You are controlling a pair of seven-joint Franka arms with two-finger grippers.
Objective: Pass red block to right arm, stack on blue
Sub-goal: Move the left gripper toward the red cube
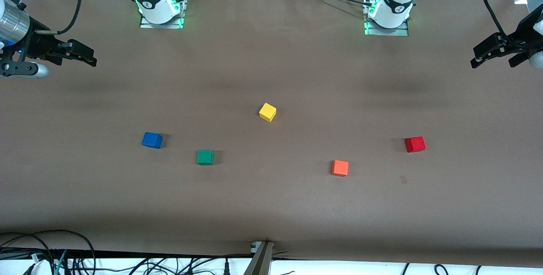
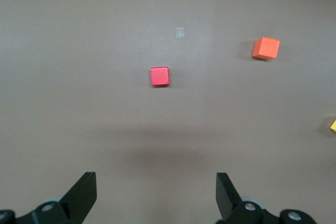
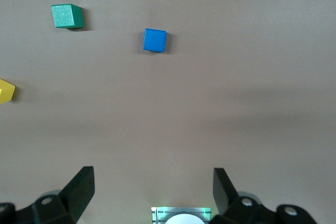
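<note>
The brown table [image 1: 271, 207] carries five cubes, all apart; the left gripper [image 1: 496, 56] waits raised over the left arm's end and the right gripper [image 1: 78, 56] over the right arm's end, both with jaws spread and empty. The red block [image 1: 415, 144] sits toward the left arm's end, the blue cube [image 1: 152, 140] toward the right arm's, with green cube [image 1: 205, 157], yellow cube [image 1: 267, 112] and orange cube [image 1: 340, 168] between them

matt brown table [image 1: 271, 207] (cloth-like), matt red block [image 1: 415, 144]
</note>
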